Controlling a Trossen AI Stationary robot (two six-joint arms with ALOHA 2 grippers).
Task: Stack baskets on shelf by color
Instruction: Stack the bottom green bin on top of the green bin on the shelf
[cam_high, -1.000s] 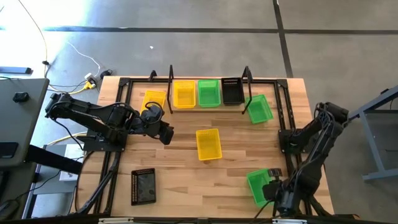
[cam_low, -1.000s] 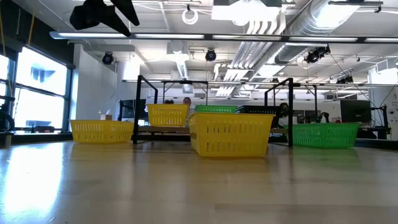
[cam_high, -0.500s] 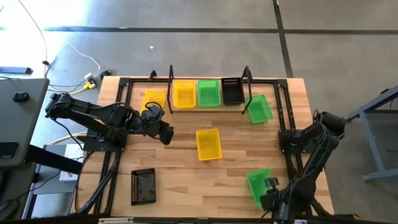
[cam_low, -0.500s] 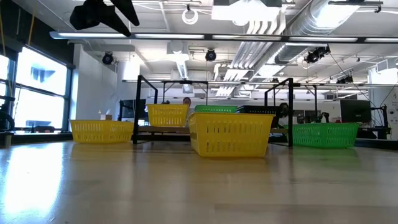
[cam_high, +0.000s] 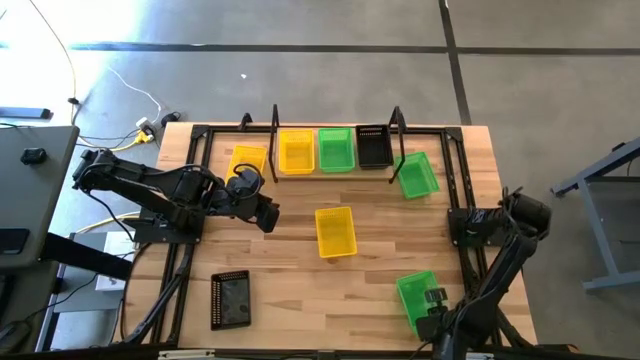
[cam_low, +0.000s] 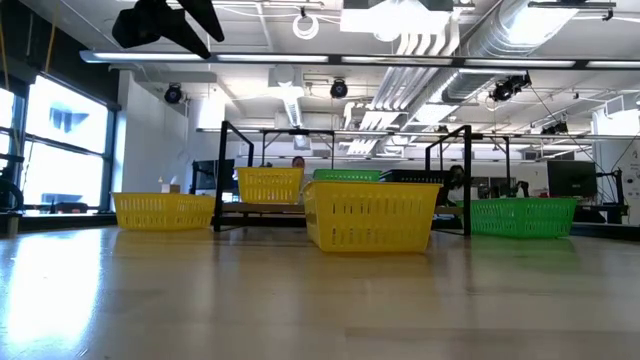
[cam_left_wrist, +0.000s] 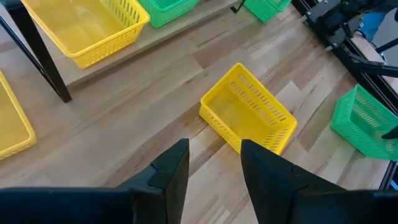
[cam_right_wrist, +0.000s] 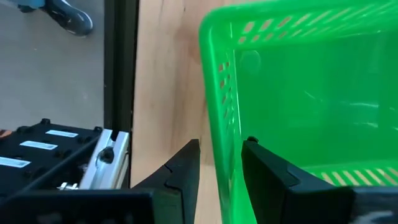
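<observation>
Green basket (cam_right_wrist: 298, 99) wall between right gripper (cam_right_wrist: 219, 163) fingers.

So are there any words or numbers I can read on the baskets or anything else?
None can be read.
The yellow basket, the green basket and the shelf carry no writing.
The white labels on the black box beside the table are too blurred to read.
</observation>
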